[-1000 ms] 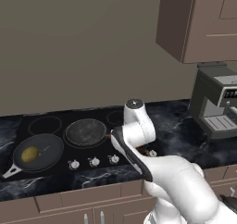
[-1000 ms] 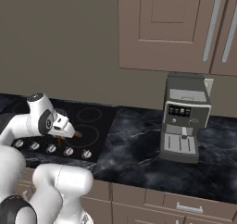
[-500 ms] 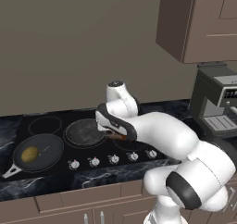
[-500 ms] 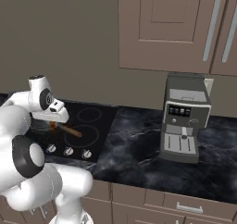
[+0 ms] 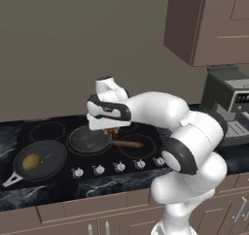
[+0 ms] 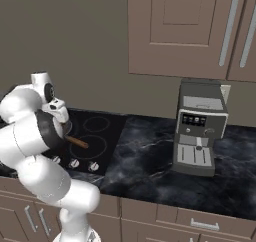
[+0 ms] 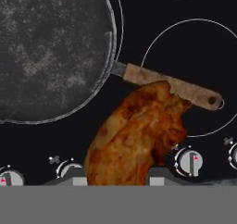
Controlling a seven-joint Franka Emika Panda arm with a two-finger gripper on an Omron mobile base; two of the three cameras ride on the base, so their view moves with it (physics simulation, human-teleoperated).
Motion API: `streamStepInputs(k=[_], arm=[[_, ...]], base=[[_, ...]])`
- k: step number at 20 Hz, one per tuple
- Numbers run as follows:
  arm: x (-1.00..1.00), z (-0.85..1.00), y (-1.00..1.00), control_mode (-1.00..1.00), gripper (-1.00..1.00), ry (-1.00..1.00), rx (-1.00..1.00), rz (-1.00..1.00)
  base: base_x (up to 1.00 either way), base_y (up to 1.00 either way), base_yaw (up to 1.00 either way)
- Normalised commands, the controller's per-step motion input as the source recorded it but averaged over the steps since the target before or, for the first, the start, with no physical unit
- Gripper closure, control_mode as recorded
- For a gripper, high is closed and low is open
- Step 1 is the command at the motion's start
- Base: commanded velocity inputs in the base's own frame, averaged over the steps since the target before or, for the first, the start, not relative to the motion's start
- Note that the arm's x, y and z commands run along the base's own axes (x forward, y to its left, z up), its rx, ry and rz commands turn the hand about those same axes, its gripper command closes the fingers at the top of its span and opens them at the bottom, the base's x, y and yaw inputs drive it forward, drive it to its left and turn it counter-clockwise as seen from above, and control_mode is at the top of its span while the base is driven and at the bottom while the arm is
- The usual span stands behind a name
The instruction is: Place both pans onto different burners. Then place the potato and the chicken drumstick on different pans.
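My gripper [image 5: 113, 130] is shut on the chicken drumstick [image 7: 136, 136], a reddish-brown piece hanging just above the cooktop. Its fingertips are visible on either side of the meat in the hand view. The drumstick hovers over the wooden handle [image 7: 172, 85] of the dark grey pan [image 7: 51, 52], right of the pan's rim. That pan [image 5: 90, 139] sits on a middle burner, and its bowl holds nothing. The black pan [image 5: 46, 156] rests on the front left burner with the potato [image 5: 31, 162] inside it. A free burner ring [image 7: 199, 75] lies under the handle's end.
A row of silver knobs [image 5: 119, 166] lines the cooktop's front edge. A coffee machine [image 6: 200, 128] stands on the dark marble counter [image 6: 150, 161] to the right. Wall cabinets [image 6: 190, 31] hang above it.
The arm has swung left and back from the cooktop's front right to over the grey pan's handle, carrying the drumstick. Both pans and the potato stayed put.
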Motion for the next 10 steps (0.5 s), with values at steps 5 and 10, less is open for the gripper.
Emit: streamStepInputs(k=[5,10], arm=[[0.39,-0.10,0.29,-1.00,1.00,0.05,0.00,0.00],[0.34,-0.27,0.29,-1.00,1.00,0.01,-0.02,0.00]], base=[[0.00,0.00,0.00],[0.00,0.00,0.00]])
